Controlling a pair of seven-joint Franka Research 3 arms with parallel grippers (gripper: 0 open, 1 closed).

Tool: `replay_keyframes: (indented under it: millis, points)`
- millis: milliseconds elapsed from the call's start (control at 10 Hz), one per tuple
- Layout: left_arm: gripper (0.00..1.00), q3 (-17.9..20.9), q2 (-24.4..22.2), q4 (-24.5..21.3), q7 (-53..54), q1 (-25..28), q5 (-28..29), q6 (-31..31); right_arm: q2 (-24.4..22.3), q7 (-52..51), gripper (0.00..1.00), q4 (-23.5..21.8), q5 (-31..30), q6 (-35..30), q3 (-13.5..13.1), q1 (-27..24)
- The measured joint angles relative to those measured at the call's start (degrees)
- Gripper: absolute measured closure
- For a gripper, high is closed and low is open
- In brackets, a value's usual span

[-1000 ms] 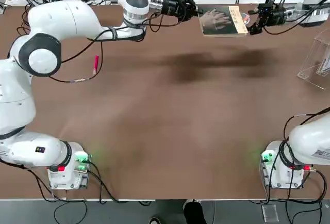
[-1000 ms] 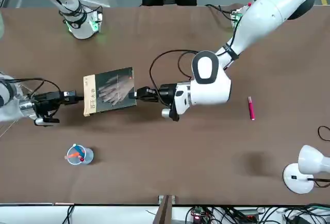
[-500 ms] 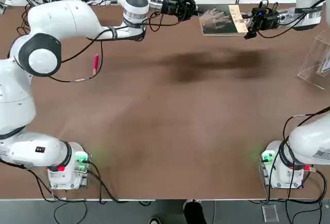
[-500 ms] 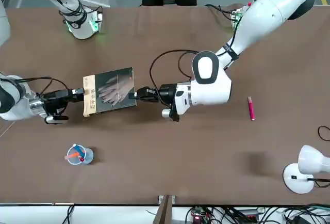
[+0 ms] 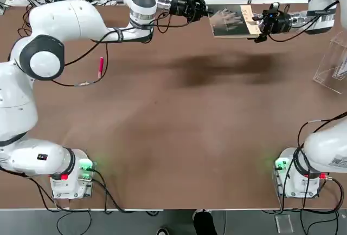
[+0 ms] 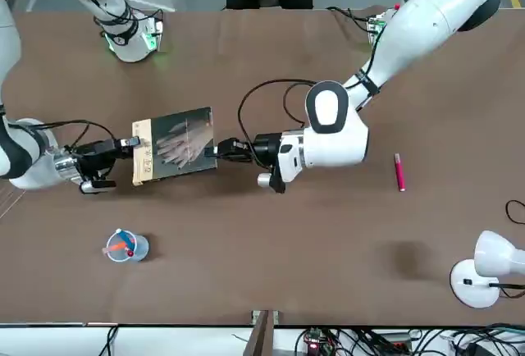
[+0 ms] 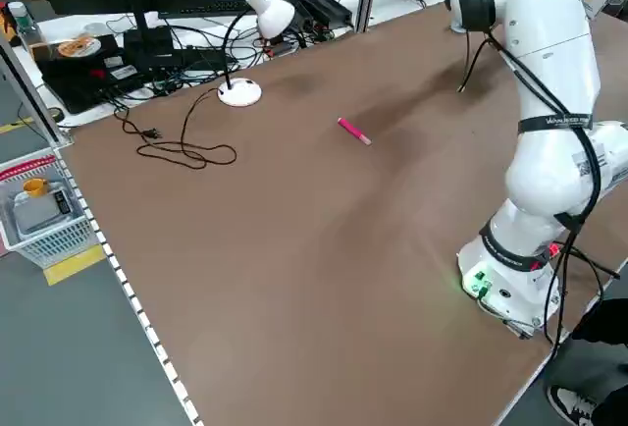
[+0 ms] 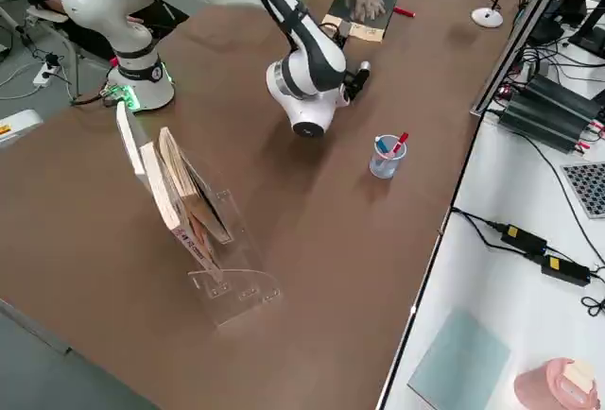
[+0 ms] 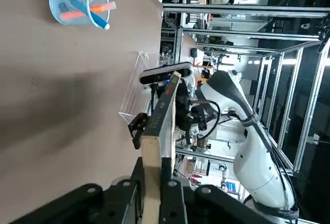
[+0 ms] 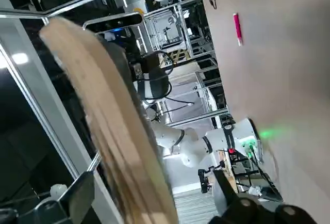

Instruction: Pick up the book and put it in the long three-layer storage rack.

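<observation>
The book (image 5: pixel 232 20) has a dark cover with a pale hand picture and a tan strip, and hangs level above the far side of the table. My left gripper (image 5: pixel 207 13) is shut on the edge opposite the strip. In the left wrist view the book (image 9: pixel 157 146) shows edge-on between the fingers. My right gripper (image 5: pixel 259 25) is open, its fingers on either side of the tan strip edge (image 10: pixel 118 146). In the front view the book (image 6: pixel 174 144) spans between the two grippers. The clear storage rack (image 5: pixel 332 61) stands at the table's right edge, with several thin books leaning in it (image 8: pixel 184 193).
A pink pen (image 5: pixel 101 66) lies on the table's left half. A clear cup of pens (image 6: pixel 125 246) stands near the far edge, beyond the book. A white desk lamp (image 6: pixel 484 267) sits at the far left corner. A person stands behind the robot's side.
My right gripper has moved left to the book's tan edge, and its open fingers now straddle it. The left gripper and the book have stayed in place.
</observation>
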Motion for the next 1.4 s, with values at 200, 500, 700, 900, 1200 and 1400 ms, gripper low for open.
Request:
replay_keyframes:
  millis: [200,500,700,900,1200,1400]
  points:
    - [1.0,0.0,0.0,0.0,0.0,0.0,0.0,0.0,-0.95,0.77,0.0,-0.04,0.02,-0.72,0.0,-0.1]
    - [1.0,0.01,0.0,0.0,0.0,0.0,0.0,0.0,-1.79,1.07,0.1,-0.3,0.03,-0.9,0.03,-0.07]
    - [1.0,0.01,0.0,0.0,0.0,0.0,0.0,0.0,-1.81,1.07,0.34,-0.43,0.03,-0.89,0.13,-0.05]
    - [1.0,0.04,0.0,0.02,0.0,0.0,0.0,0.0,-1.81,1.15,0.56,-0.5,0.02,-0.83,0.2,-0.06]
    - [1.0,0.15,0.0,0.11,0.0,-0.01,0.0,-0.01,-1.82,3.06,0.85,-0.52,0.03,-0.63,0.2,-0.11]
    - [1.0,0.16,0.0,0.11,0.0,-0.03,0.0,-0.01,-1.92,4.35,0.85,-0.5,0.03,-0.66,0.2,-0.14]
